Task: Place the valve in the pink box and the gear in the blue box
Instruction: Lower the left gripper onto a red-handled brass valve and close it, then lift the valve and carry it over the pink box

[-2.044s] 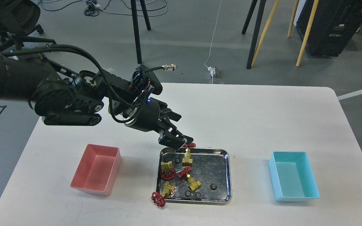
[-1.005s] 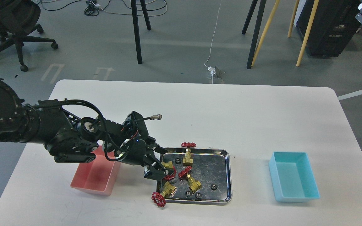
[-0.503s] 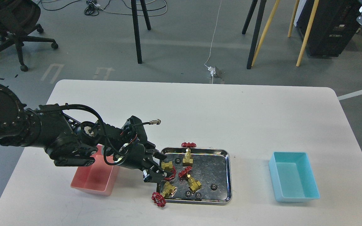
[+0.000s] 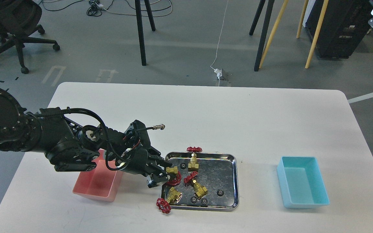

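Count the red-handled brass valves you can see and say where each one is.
4. One lies with its handle over the steel tray's far rim, one lies at its left edge by the left gripper, one mid-tray, one hangs over the near-left corner. None seems hidden.

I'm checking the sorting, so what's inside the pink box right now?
The visible part of the pink box looks empty. The left arm covers its far end, so that part cannot be seen.

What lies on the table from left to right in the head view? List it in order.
pink box → left pincer → steel tray with the valves and gears in it → blue box.
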Controlling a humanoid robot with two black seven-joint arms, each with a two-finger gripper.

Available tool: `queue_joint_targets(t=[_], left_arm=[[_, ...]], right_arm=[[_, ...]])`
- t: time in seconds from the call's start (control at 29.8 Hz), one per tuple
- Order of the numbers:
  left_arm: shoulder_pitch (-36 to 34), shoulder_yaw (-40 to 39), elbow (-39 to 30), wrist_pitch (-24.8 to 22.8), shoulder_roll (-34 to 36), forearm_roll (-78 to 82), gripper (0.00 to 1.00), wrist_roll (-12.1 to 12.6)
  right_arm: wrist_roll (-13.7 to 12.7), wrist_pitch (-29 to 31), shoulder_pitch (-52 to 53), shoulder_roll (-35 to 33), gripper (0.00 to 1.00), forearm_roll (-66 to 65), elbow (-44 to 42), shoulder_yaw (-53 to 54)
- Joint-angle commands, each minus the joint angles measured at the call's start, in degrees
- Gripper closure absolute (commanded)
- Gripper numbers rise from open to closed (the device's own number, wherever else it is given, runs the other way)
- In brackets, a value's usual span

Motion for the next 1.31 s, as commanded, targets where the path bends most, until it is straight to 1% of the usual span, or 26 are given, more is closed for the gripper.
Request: queue_joint_targets(t=[0.0, 0.07, 0.2, 0.3, 0.37, 0.5, 0.67, 0.77, 0.87, 1.07, 1.21, 1.27], left_arm=[[-0.2, -0.4, 0.0, 1.3, 0.5, 0.6, 0.92, 0.0], [-0.3, -0.5, -0.1, 1.8, 1.1, 0.6, 0.94, 0.0], [-0.8, -2.9, -0.5, 2.4, 2.8, 0.7, 0.94, 0.0], [-2.7, -6.2, -2.1, 2.3, 6.3, 1.1, 0.94, 0.0], [-4.3, -8.6, -4.5, 2.2, 8.8, 1.2, 0.94, 0.0], [-7.0, -11.2, -9.2, 2.2, 17.6, 1.3, 0.94, 0.0], [-7.0, -11.5, -16.5, 2.2, 30.5, 6.0, 0.94, 0.0], [-6.7, -11.4, -19.4, 2.2, 36.4, 9.0, 0.94, 0.0], [-5.1, -11.2, -20.3, 2.3, 42.2, 12.9, 0.93, 0.0], [1.5, -12.9, -20.3, 2.8, 52.8, 20.2, 0.93, 0.0], [7.5, -14.4, -20.2, 6.7, 53.8, 21.3, 0.93, 0.0], [10.4, -16.4, -20.2, 7.7, 53.8, 21.3, 0.93, 0.0]], right_arm=[[0.0, 0.0, -0.1, 0.0, 0.00, 0.0, -0.1, -0.1], [0.0, 0.0, -0.1, 0.0, 0.00, 0.0, -0.1, -0.1], [0.0, 0.0, -0.3, 0.0, 0.01, 0.0, -0.1, -0.1], [0.0, 0.0, -0.2, 0.0, 0.00, 0.0, -0.1, 0.0], [0.0, 0.0, -0.2, 0.0, 0.00, 0.0, -0.1, 0.1], [0.0, 0.0, 0.5, 0.5, 0.00, 0.1, -0.1, 1.5], [-0.5, 0.0, 3.3, 0.7, 0.00, 0.0, 0.4, 3.5], [-0.9, 0.0, 4.6, 0.9, 0.00, 0.0, 0.5, 3.5], [-0.9, 0.0, 4.8, 2.5, 0.00, 0.0, 0.4, 3.5], [-0.9, 0.0, 4.6, 3.6, 0.00, 0.0, 0.5, 3.5], [-0.9, 0.0, 4.7, 3.5, 0.00, 0.0, 0.5, 3.5], [-1.0, 0.0, 4.6, 3.5, 0.00, 0.0, 0.5, 3.5]])
